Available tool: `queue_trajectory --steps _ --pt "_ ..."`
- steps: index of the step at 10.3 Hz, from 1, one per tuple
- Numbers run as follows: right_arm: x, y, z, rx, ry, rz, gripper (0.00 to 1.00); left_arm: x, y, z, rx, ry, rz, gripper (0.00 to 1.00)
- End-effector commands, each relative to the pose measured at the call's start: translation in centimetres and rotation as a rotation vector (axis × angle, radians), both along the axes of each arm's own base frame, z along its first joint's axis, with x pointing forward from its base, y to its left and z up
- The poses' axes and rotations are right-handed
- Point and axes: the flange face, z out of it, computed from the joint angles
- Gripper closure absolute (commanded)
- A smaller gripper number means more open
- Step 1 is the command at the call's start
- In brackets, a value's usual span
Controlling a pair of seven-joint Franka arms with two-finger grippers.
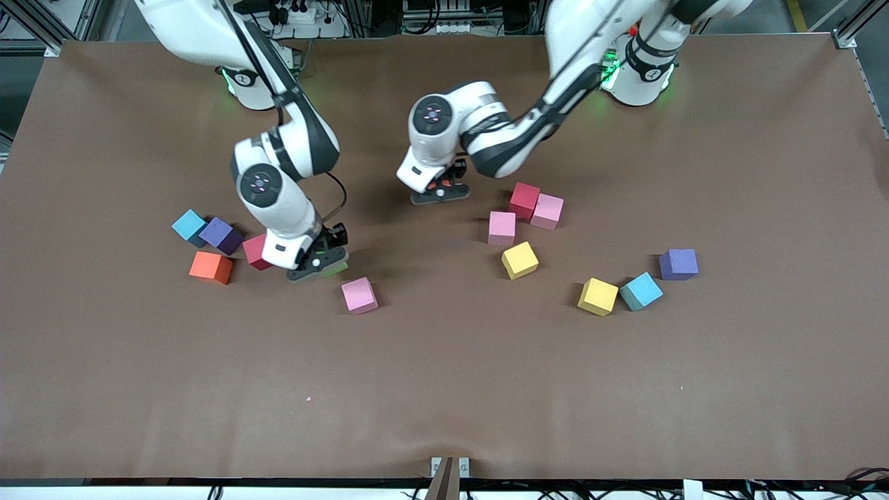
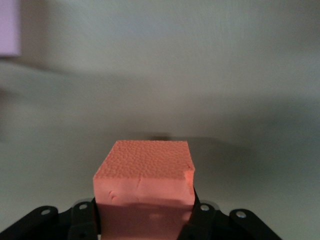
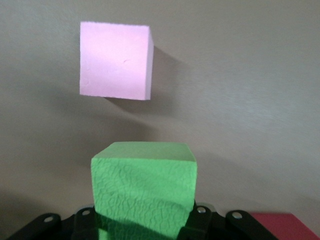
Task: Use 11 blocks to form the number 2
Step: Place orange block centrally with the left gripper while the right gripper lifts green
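Observation:
My right gripper (image 1: 321, 262) is above the table, shut on a green block (image 1: 337, 267) (image 3: 144, 185), with its fingers (image 3: 200, 220) on both sides. That block is between a red block (image 1: 254, 251) (image 3: 282, 225) and a pink block (image 1: 359, 295) (image 3: 116, 60). My left gripper (image 1: 439, 192) (image 2: 145, 217) is over the middle of the table, shut on an orange block (image 2: 145, 172). The other blocks lie scattered, and no number 2 is in view.
Light blue (image 1: 189, 225), purple (image 1: 221, 235) and orange (image 1: 211, 267) blocks lie toward the right arm's end. Beside the left gripper are red (image 1: 524, 200) and two pink blocks (image 1: 547, 211) (image 1: 501, 227). Two yellow (image 1: 519, 260) (image 1: 598, 296), a light blue (image 1: 640, 291) and a purple (image 1: 678, 264) lie nearer the camera.

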Motion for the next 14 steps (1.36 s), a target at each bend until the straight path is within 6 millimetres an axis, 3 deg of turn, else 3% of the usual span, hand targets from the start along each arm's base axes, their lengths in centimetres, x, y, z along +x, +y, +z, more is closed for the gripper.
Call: queue_trajectory --steps 1,2,3,6,8,9,11,12,14 --pt "0.4 -5.7 1.9 0.006 0.007 0.055 0.75 -2.8 -2.7 -1.7 0.008 -0.053 -0.047 0.68" --pt "0.3 -7.8 2.3 0.01 0.005 0.1 0.74 -4.0 -3.3 -1.9 0.001 -0.054 -0.067 0.68" --pt "0.2 -8.8 2.9 0.013 0.0 0.154 0.74 -4.6 -3.7 -1.9 0.0 -0.058 -0.081 0.68" --pt "-1.3 -8.8 3.6 0.018 0.005 0.286 0.74 -5.5 -3.9 -3.1 0.015 -0.08 -0.156 0.63" --pt "-1.1 -9.5 3.4 0.02 0.012 0.442 0.74 -5.6 -3.8 -3.6 0.024 -0.082 -0.154 0.0" --pt "-0.9 -11.2 3.3 0.024 0.029 0.477 0.74 -5.2 -4.0 -2.6 0.01 -0.084 -0.133 0.0" --pt "-1.2 -11.0 4.5 0.028 0.022 0.516 0.74 -2.5 -4.9 1.7 -0.032 -0.127 -0.039 0.0" --pt "-1.8 -10.7 5.0 0.034 0.043 0.555 0.74 -0.8 -4.4 3.9 -0.042 -0.147 0.012 0.0" --pt "-5.1 -10.6 5.3 0.054 0.095 0.734 0.74 2.0 -2.4 7.4 -0.009 -0.166 0.129 0.0"
